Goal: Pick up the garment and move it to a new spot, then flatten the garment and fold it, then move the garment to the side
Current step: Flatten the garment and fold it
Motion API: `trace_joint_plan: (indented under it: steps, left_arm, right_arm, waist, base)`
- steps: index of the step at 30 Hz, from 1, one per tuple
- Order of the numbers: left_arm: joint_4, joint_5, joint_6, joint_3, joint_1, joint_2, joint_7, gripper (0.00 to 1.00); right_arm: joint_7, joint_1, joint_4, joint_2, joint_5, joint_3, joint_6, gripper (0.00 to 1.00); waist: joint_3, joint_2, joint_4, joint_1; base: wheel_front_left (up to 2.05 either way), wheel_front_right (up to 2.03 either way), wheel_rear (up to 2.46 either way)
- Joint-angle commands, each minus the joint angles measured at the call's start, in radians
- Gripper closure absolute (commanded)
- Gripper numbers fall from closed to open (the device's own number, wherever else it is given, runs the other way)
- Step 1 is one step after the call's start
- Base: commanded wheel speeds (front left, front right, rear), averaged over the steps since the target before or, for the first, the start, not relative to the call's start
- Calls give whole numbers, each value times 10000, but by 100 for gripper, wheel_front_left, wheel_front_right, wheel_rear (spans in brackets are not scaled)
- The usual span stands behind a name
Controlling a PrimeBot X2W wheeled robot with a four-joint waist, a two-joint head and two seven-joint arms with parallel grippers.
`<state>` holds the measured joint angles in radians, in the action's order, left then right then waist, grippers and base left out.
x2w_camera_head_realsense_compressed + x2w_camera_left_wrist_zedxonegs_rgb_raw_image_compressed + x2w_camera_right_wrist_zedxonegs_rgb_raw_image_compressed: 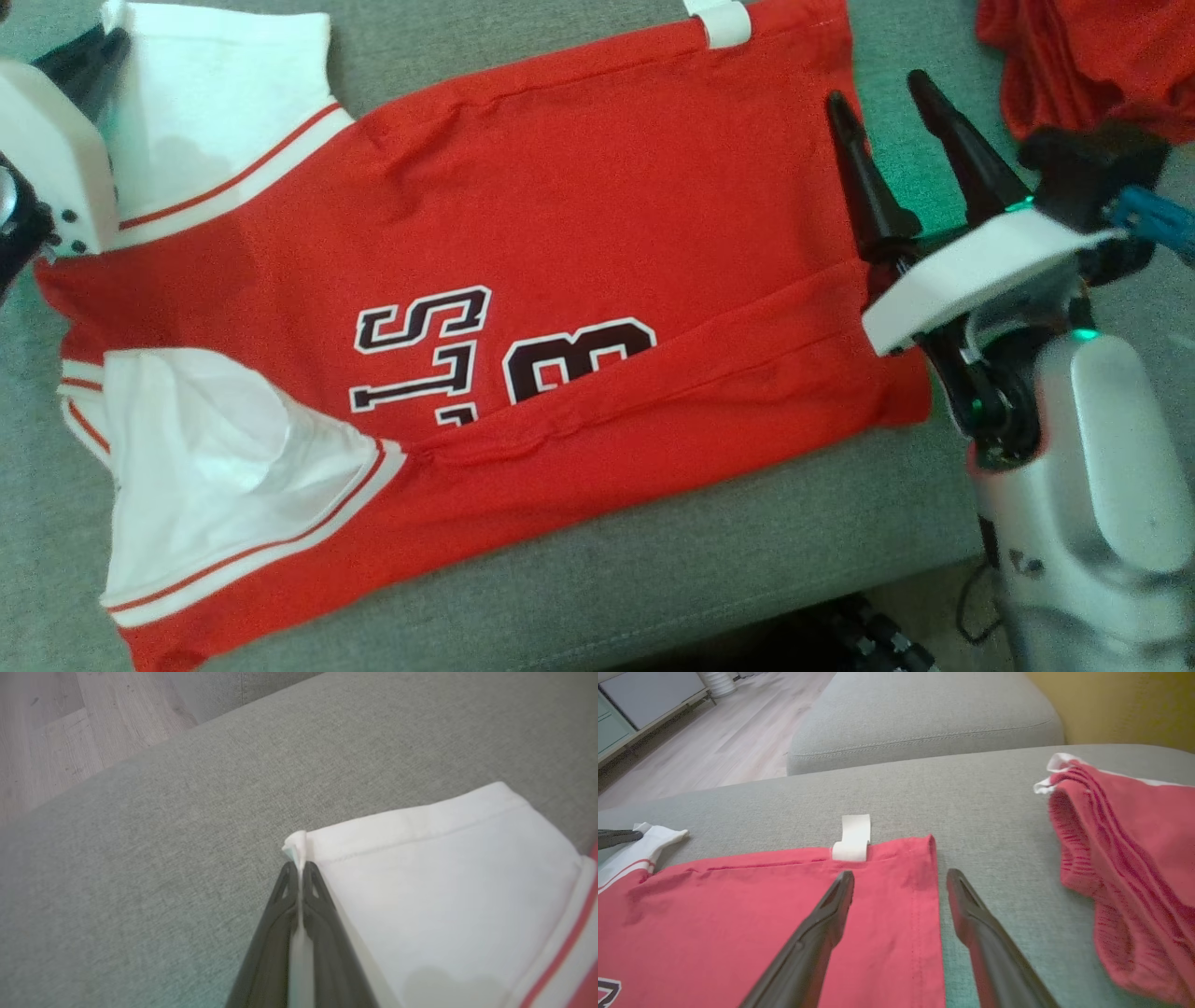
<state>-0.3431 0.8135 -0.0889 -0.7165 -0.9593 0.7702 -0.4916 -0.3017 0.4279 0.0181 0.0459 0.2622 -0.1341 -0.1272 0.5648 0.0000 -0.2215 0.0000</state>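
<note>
Grey upholstered seat cushion [653, 579] serves as the work surface, and wooden flooring [56, 742] shows past its edge at 10 o'clock in the left wrist view. On this surface the left gripper [299, 865] is closed. Its two dark fingers are pressed together on the hem corner of the far sleeve [444, 882], and a small pinch of white cloth stands out beyond the tips toward 12 o'clock. The right gripper [901, 875] is open with its fingers spread wide and nothing between them. In the right wrist view one finger lies over red cloth and the other over bare cushion, so the pair straddles the side hem; contact with the cloth cannot be determined. The garment [607, 233], a red jersey with white sleeves and red-striped white trim, lies spread across the cushion in the head view. The far sleeve is at 10 o'clock and the near sleeve [215, 467] at 7 o'clock. Dark lettering [439, 345] with a white outline sits near the centre, and a fold of red cloth running toward 2 o'clock partly covers it. A white tag [852, 837] projects from the far hem onto the cushion, at 10 o'clock from the right gripper. A second red garment [1125, 858] lies crumpled at 2 o'clock from that gripper, well apart from the jersey. A second cushion [924, 718] and a yellow wall [1134, 704] lie beyond.
</note>
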Motion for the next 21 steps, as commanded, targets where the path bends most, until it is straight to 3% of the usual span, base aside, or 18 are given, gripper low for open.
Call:
trace_joint_plan:
  steps: [1, 14, 21]
  left_arm:
    - [205, 3, -34, 296, -188, 380, 24, 100]
    - [266, -467, 10, 371, -435, -190, 1680, 100]
    - [697, -478, -43, 282, -311, -352, 2076, 100]
  right_arm:
    - [-208, 462, 173, 50, -150, -290, -35, 0]
    - [-1492, 2758, -2272, 1255, -926, -404, -35, 0]
    - [-2330, 3344, -3516, 1632, -702, -462, -35, 0]
  waist:
    - [-55, 0, 73, 0]
    - [-494, 0, 1048, 0]
    - [-535, 0, 1550, 0]
  base:
    - [0, 0, 0]
    - [0, 0, 0]
    - [0, 0, 0]
